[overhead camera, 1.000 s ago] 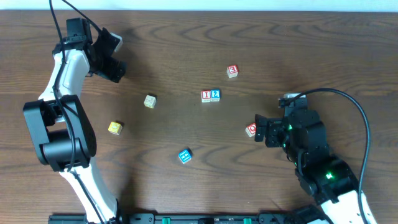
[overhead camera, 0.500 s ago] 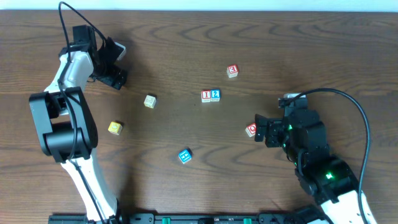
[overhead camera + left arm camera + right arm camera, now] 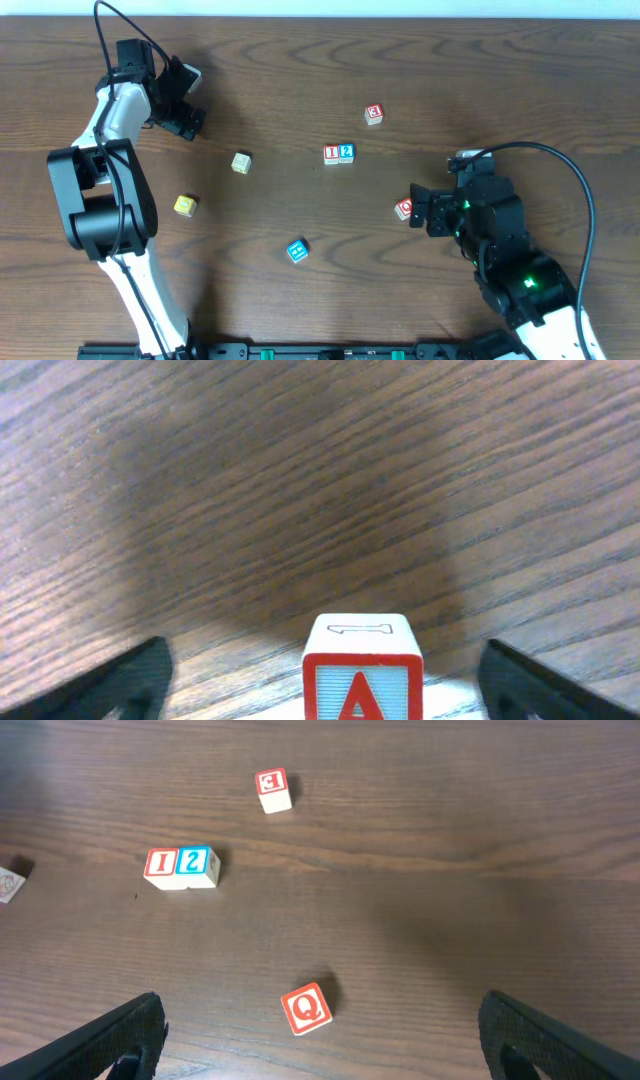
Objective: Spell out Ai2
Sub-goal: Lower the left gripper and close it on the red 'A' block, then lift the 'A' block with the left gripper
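Cube A is standing on the table between the two fingers of the left pincer, close under its wrist camera. Bare wood is showing on both sides of the cube, and neither finger is touching it. This pincer is standing released, with its fingers spread wide.

Cube I and cube 2 are sitting side by side and touching, with I on the side toward the left pincer. The pair is lying well apart from the left pincer, and ahead and to the left of the right pincer in its wrist view.

The right pincer is also hanging released and is gripping nothing. Cube Q is lying just ahead of its fingers, in line with the gap between them and untouched. Cube 3 is sitting farther ahead, beyond Q.

A tan cube and a yellow cube are lying nearer the left pincer, and a blue cube is lying roughly midway between the two pincers.
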You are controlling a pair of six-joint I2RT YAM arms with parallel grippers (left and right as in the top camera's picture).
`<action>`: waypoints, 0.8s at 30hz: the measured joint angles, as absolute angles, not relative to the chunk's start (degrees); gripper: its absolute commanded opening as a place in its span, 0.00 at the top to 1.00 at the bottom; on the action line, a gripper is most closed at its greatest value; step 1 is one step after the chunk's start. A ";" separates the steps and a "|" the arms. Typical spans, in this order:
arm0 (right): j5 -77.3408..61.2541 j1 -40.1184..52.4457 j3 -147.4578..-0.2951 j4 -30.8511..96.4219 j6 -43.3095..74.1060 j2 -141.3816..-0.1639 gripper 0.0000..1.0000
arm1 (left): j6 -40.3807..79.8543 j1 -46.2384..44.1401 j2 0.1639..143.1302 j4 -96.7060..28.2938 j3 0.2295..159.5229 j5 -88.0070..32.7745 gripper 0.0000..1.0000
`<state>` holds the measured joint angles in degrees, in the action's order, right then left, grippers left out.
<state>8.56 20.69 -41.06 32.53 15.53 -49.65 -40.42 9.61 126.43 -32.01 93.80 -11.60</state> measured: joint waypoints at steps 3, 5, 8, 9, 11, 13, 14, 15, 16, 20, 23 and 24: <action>8.58 20.69 -41.06 32.53 15.53 -49.65 0.01 | -40.69 9.61 126.43 -31.83 93.80 -11.60 0.23; 8.56 20.69 -41.06 32.53 15.53 -49.65 0.01 | -40.75 9.61 126.43 -31.68 93.80 -11.57 0.25; 8.56 20.69 -41.06 32.53 15.51 -49.65 0.01 | -40.80 9.61 126.43 -31.44 93.80 -11.62 0.29; 8.58 20.69 -41.06 32.53 15.53 -49.65 0.01 | -40.84 9.61 126.43 -31.40 93.80 -11.60 0.30; 8.58 20.69 -41.06 32.53 15.53 -49.65 0.01 | -40.71 9.61 126.43 -31.22 93.80 -11.60 0.34; 8.56 20.69 -41.06 32.53 15.53 -49.65 0.01 | -40.75 9.61 126.43 -31.14 93.80 -11.60 0.36; 8.58 20.69 -41.06 32.53 15.53 -49.65 0.01 | -40.82 9.61 126.43 -31.07 93.80 -11.60 0.37; 8.58 20.69 -41.06 32.53 15.53 -49.65 0.01 | -40.77 9.61 126.43 -31.09 93.80 -11.62 0.38; 8.56 20.69 -41.06 32.53 15.51 -49.65 0.01 | -40.73 9.61 126.43 -31.09 93.80 -11.60 0.39; 8.58 20.69 -41.06 32.53 15.51 -49.65 0.01 | -40.66 9.61 126.43 -31.09 93.80 -11.60 0.42; 8.58 20.69 -41.06 32.53 15.53 -49.65 0.01 | -40.56 9.61 126.43 -31.09 93.80 -11.62 0.43; 8.56 20.69 -41.06 32.53 15.53 -49.65 0.01 | -40.53 9.61 126.43 -31.09 93.80 -11.62 0.43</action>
